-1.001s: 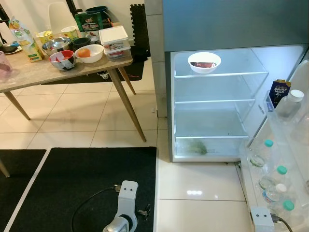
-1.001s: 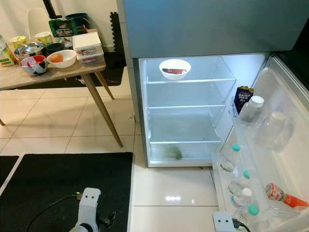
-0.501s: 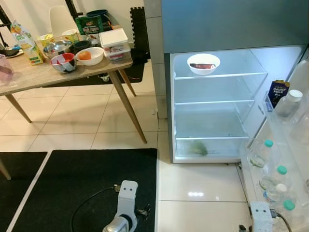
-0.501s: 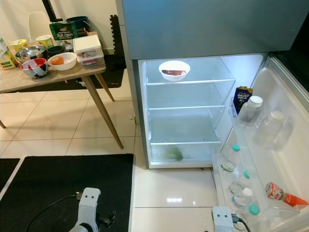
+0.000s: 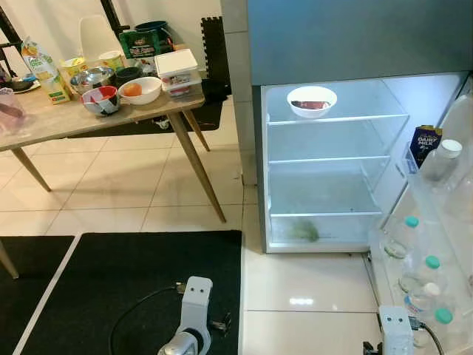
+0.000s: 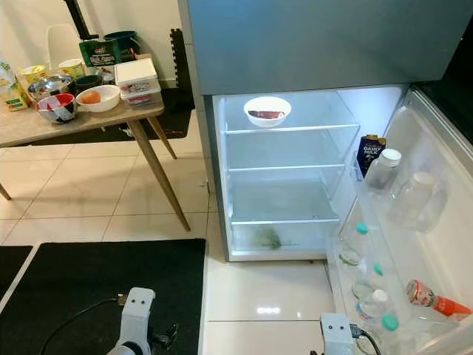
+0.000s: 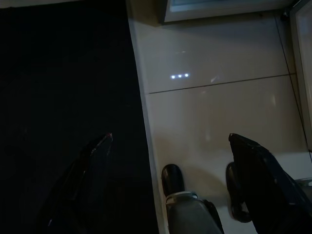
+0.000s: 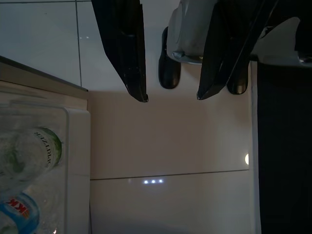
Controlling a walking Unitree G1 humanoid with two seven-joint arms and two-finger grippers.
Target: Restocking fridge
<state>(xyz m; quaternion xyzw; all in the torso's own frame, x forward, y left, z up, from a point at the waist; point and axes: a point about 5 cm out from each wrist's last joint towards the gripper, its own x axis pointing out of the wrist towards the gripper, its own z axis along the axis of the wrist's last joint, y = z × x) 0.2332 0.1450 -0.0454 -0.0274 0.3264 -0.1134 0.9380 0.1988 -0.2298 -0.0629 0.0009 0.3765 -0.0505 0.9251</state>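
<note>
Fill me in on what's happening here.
The robot stands facing the open fridge with nothing in hand. Its left gripper and right gripper hang open above the floor. One white bowl sits on the fridge's top shelf; the lower shelves look nearly bare. Bottles fill the door racks. Food containers and bowls wait on the wooden table.

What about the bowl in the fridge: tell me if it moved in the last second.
No. The bowl sits at the same spot on the top shelf, left of its middle; only the camera shifted.
</note>
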